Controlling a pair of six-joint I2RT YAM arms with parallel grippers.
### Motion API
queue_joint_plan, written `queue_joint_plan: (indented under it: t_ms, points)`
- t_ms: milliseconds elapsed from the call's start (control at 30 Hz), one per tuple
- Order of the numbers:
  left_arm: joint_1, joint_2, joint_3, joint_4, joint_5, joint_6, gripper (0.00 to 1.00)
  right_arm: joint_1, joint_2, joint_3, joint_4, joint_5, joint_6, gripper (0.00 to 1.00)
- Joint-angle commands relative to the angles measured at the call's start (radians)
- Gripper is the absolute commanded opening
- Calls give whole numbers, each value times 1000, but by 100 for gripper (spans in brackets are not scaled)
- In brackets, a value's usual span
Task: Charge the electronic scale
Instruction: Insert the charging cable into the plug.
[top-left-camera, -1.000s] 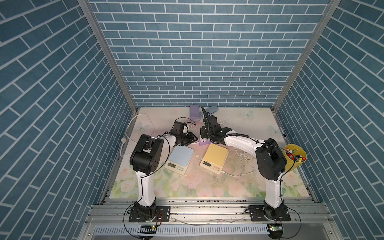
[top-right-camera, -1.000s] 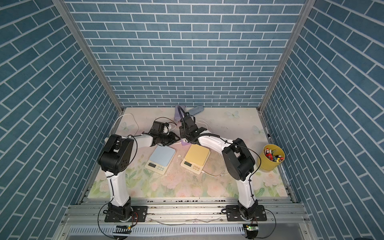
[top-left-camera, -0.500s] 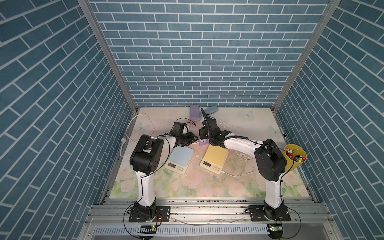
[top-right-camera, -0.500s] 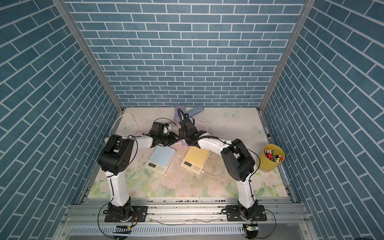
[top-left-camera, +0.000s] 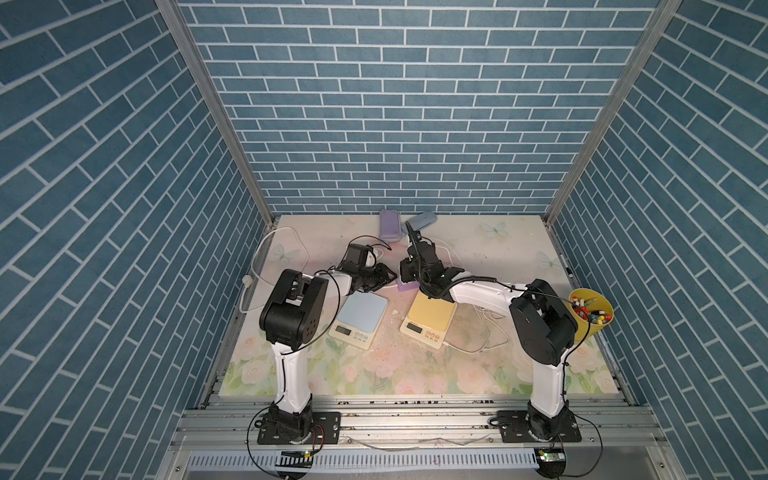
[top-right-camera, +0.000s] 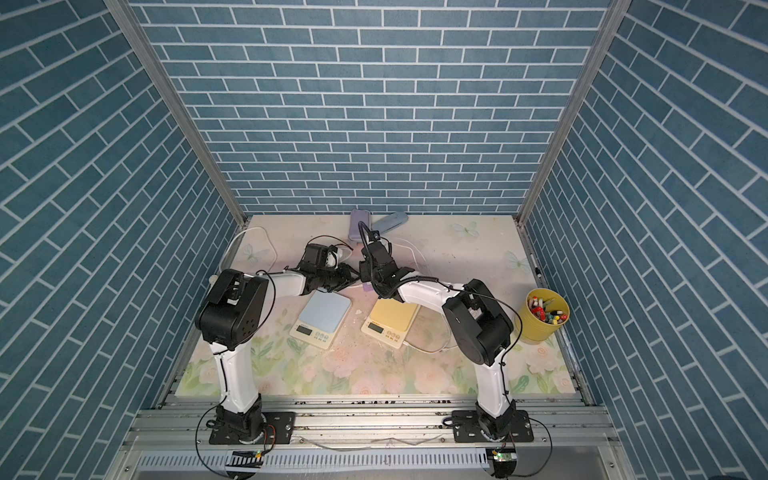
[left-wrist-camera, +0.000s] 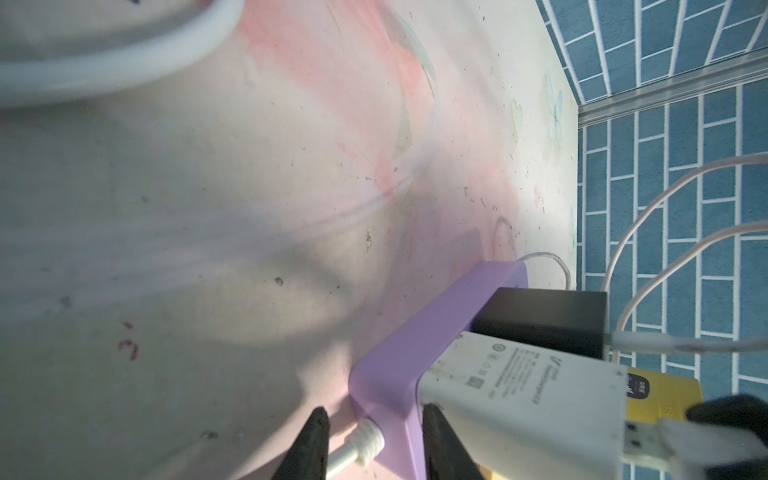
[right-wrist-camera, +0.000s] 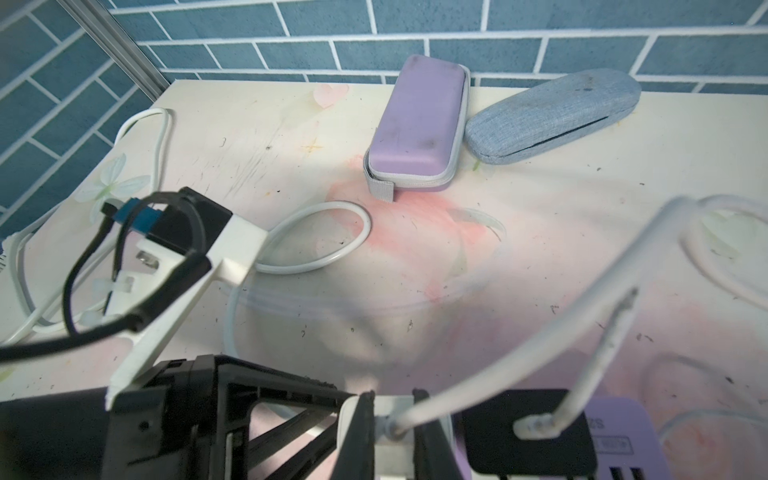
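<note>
Right hand (right-wrist-camera: 392, 409) edged leftward, pinching plug (left-wrist-camera: 681, 440), left hand (left-wrist-camera: 372, 415) straddling strip (left-wrist-camera: 419, 345)

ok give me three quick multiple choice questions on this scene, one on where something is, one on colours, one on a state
1. Where do the purple case and the grey-blue case lie?
A. by the front rail
B. by the back wall
C. inside the yellow cup

2. Which two scales are on the table mat?
A. two white ones
B. a red one and a green one
C. a blue scale and a yellow scale

3. How is the right gripper?
A. wide open, holding nothing
B. shut on a pen
C. shut on the white cable plug

Answers:
1 B: in both top views the cases lie at the foot of that wall.
2 C: their weighing tops are blue and yellow.
3 C: the right wrist view shows it pinching the plug, with the cable leading out.
</note>
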Motion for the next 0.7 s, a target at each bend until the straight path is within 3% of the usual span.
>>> queue_joint_plan:
  t_ms: [0, 667]
  points:
    - [5, 5, -3, 6, 4, 4, 40, 6, 11, -54, -88, -66, -11, 0]
    - [4, 2, -14, 32, 6, 2, 40, 6, 79, -110, -211, -192, -202, 0]
